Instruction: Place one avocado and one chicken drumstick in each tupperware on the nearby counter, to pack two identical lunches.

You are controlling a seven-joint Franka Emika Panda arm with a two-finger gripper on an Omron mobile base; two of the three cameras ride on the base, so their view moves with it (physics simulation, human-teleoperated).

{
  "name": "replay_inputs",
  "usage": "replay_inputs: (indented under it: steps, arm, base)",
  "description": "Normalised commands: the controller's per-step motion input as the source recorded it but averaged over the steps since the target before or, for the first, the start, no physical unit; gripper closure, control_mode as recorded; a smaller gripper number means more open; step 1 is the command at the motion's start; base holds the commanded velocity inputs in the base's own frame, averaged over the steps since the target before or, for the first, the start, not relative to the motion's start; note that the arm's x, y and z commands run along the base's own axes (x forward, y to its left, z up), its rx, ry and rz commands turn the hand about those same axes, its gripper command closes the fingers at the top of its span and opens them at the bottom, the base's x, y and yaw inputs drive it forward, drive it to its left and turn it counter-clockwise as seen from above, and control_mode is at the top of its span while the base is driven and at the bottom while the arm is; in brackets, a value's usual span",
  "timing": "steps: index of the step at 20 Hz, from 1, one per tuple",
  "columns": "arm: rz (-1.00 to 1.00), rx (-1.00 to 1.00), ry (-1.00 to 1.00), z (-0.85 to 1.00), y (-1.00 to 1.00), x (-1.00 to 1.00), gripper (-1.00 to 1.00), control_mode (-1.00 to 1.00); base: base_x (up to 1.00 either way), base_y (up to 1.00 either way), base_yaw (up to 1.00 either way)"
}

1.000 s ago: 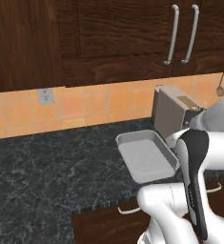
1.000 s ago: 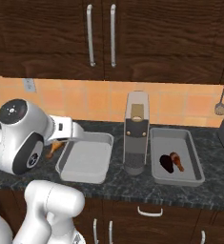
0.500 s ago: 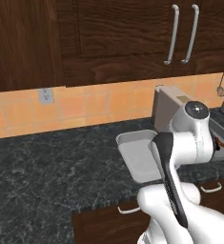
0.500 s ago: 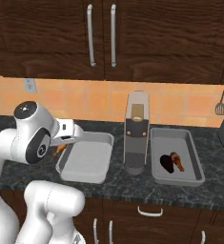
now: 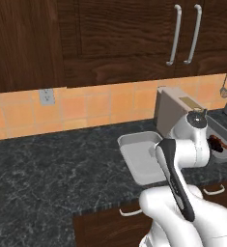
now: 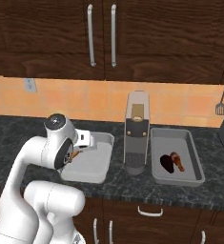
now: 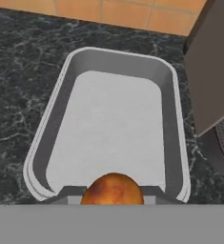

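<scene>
The end effector (image 6: 76, 153) is closed down on a chicken drumstick (image 7: 112, 190), whose rounded orange-brown end fills the bottom centre of the hand view, right over the near rim of an empty tupperware (image 7: 113, 125). In the right base view a sliver of orange shows where the end effector sits at centre left, above the near left tupperware (image 6: 92, 164); at that size I can only just make it out as the drumstick, and the fingers themselves are hard to separate.

The right base view also shows most clearly a second tupperware (image 6: 178, 157) at centre right of the frame, beyond a tall grey appliance (image 6: 136, 133), already carrying a dark avocado (image 6: 167, 162) with another drumstick (image 6: 177, 161) touching it. In the left base view the arm's white body covers the end effector; the empty tupperware (image 5: 136, 157) lies at centre right on the dark speckled counter (image 5: 47, 169), with the appliance (image 5: 173, 108) just behind it
</scene>
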Motion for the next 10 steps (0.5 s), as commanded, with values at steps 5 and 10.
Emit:
replay_inputs:
  steps: [5, 10]
  arm:
    - [0.00, 0.03, 0.01, -0.35, 0.00, 0.44, 1.00, -1.00]
    - [0.00, 0.00, 0.01, -0.34, 0.00, 0.73, 1.00, -1.00]
  base:
    - [0.00, 0.00, 0.00]
    - [0.00, 0.00, 0.00]
